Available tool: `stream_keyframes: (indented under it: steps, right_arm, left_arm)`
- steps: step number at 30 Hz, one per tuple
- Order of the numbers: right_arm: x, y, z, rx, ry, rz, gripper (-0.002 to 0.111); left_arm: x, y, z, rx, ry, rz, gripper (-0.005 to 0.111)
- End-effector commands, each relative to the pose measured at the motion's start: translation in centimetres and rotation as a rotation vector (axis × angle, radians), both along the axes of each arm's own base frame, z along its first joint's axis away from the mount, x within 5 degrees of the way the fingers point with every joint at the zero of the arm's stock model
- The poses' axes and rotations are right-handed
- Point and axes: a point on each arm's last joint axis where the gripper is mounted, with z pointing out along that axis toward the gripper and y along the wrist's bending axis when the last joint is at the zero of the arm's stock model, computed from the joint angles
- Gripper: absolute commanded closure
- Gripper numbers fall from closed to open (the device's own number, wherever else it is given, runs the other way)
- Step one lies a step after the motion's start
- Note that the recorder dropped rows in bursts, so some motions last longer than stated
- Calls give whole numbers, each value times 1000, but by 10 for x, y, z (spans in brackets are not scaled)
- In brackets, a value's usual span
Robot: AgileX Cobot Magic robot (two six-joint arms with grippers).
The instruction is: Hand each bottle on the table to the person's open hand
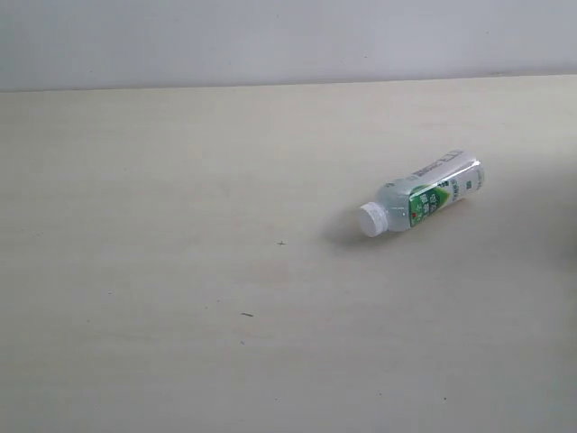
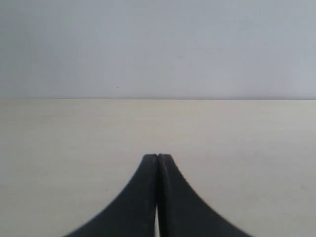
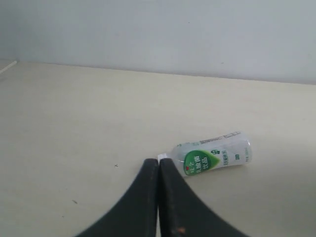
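One bottle shows: the clear bottle with a green label and a white cap lies on its side on the pale beige table, right of the middle. The right wrist view has this green-label bottle just beyond the tips of my right gripper, whose black fingers are pressed together with nothing between them; its cap is partly hidden behind them. My left gripper is shut too, over bare table. The other bottles and the person's open hand are out of view. Neither gripper appears in the exterior view.
A plain pale wall rises behind the table's far edge. A few tiny dark specks mark the tabletop. A table corner edge shows in the right wrist view.
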Motion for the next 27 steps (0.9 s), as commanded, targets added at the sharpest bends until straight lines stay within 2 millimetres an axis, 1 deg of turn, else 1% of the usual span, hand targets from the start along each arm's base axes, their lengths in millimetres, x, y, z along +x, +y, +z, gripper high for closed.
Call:
stream_keyframes:
  steps: [1,7,12,17,27]
  right_arm:
    - [-1,2,-2,17,17,16,108]
    - [0,2,-1,25,-3,13,108]
    - [3,4,-13,24,30,14,108]
    - [8,5,-18,53,0,0,108]
    - [8,5,-18,63,2,3,108]
  left_arm:
    - [0,0,-1,2,-5,0,107]
    - [0,0,-1,2,-5,0,107]
    - [0,0,-1,2,-5,0,107]
    - [0,0,-1,2,-5,0,107]
    - [0,0,-1,2,-5,0,107]
